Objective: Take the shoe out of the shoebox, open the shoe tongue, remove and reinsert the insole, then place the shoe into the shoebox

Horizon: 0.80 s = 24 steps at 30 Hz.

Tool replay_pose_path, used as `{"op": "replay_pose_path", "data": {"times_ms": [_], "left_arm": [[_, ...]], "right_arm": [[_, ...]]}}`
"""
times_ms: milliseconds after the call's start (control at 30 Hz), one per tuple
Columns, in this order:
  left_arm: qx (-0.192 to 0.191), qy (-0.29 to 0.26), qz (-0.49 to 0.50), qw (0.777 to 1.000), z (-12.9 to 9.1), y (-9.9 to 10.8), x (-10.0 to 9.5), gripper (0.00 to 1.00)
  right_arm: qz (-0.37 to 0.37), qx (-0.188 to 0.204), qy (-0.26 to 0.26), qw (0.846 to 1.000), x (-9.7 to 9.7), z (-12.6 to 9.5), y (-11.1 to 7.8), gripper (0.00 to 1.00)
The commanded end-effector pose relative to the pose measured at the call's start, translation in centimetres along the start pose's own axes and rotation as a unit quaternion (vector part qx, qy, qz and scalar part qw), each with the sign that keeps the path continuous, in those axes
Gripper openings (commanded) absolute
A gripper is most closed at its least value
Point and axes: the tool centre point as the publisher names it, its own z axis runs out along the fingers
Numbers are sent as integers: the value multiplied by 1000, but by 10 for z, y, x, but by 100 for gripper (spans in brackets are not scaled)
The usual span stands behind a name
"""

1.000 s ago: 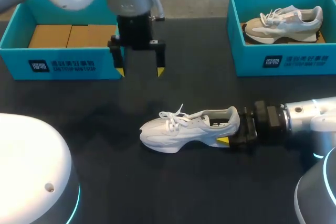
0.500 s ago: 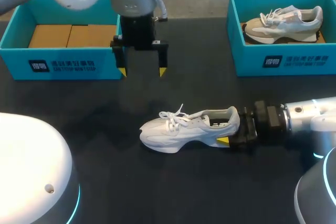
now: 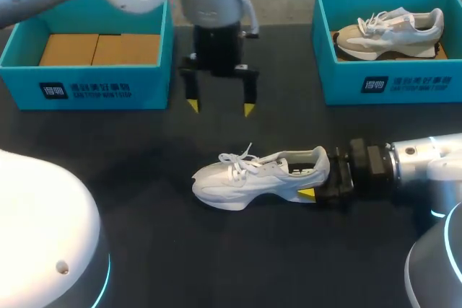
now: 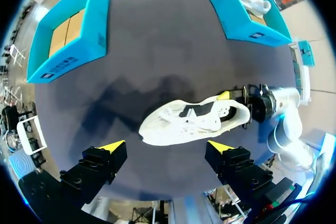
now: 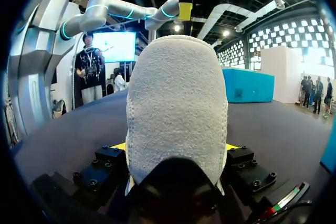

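A white shoe (image 3: 249,174) lies on its sole on the dark table, toe to the left, laces loose. My right gripper (image 3: 315,177) comes in from the right and is shut on the shoe's heel; in the right wrist view the heel (image 5: 176,103) fills the space between its fingers. My left gripper (image 3: 220,108) hangs open above the table, behind the shoe and apart from it. In the left wrist view the shoe (image 4: 186,121) lies ahead of the left gripper (image 4: 167,146), between the lines of its wide-spread yellow tips.
A teal shoebox (image 3: 94,91) with brown cardboard inside stands at the back left. A second teal shoebox (image 3: 390,84) at the back right holds a tan and white shoe (image 3: 393,30). Bare table lies in front of the white shoe.
My left arm has moved to the right and a little nearer the shoe, still open. The right gripper and the shoe have not moved.
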Motion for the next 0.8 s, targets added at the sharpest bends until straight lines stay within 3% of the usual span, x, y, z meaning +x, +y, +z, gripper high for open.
{"op": "replay_pose_path", "data": {"times_ms": [33, 267, 433, 800], "left_arm": [[-32, -34, 12, 999, 11, -9, 32, 100], [-55, -51, 35, 997, 35, 7, 57, 100], [-57, -57, 32, 996, 51, 7, 72, 100], [-55, -65, 16, 996, 83, 9, 84, 100]], "right_arm": [[0, 1, -1, 1000, 0, 1, -2, 0], [0, 1, -1, 1000, 0, 1, -2, 0], [0, 1, -1, 1000, 0, 1, -2, 0], [0, 1, -1, 1000, 0, 1, -2, 0]]}}
